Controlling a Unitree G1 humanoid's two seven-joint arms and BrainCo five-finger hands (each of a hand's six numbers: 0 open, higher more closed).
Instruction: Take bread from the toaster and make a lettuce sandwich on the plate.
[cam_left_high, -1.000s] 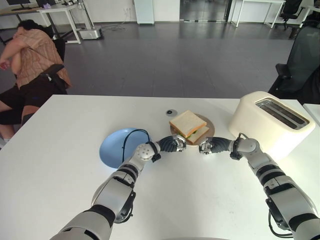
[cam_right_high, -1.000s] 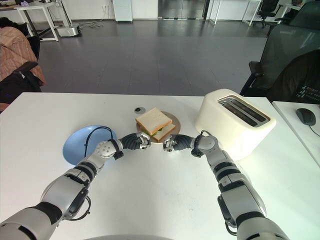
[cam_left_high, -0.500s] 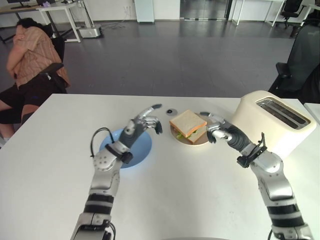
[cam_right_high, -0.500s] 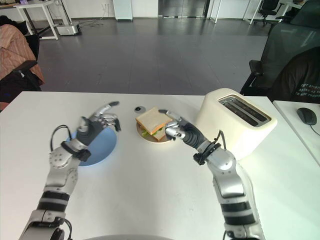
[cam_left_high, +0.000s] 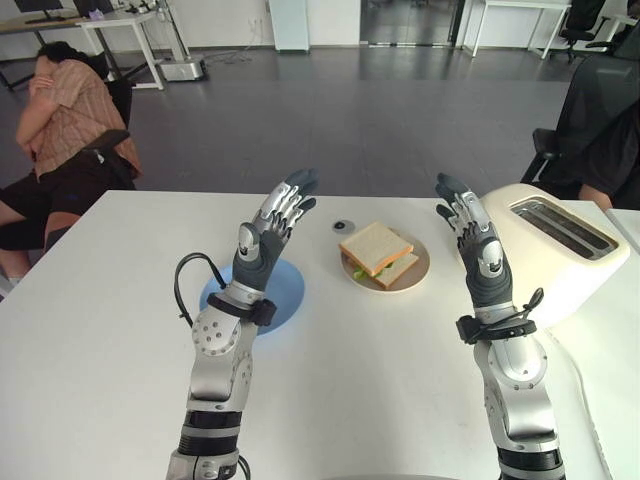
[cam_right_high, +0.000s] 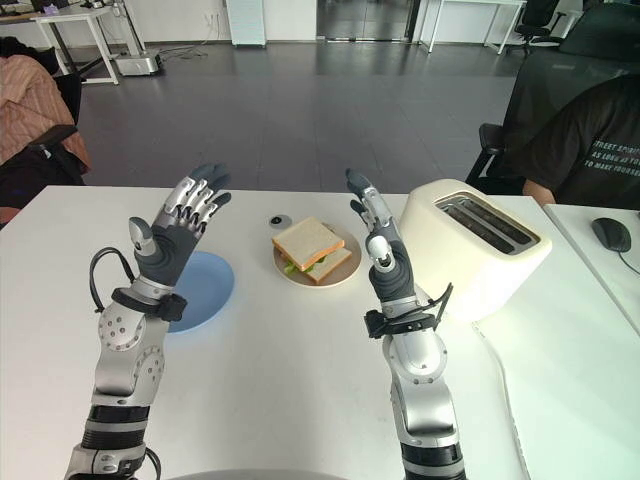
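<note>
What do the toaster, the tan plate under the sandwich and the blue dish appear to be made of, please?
Toaster: smooth cream shell with a soft sheen, probably plastic or painted metal; darker metal-looking slots on top. Tan plate: matt, wood-coloured, possibly wood or bamboo. Blue dish: even pale blue, smooth; plastic or glazed ceramic, cannot tell.

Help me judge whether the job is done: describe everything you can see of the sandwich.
The sandwich is two slices of white bread with pale brown crusts. The top slice is skewed, so a corner of the lower one shows. Green lettuce peeks out at its left edge. It lies flat on a small round tan plate, left of the toaster. Nothing but the plate touches it.
</note>
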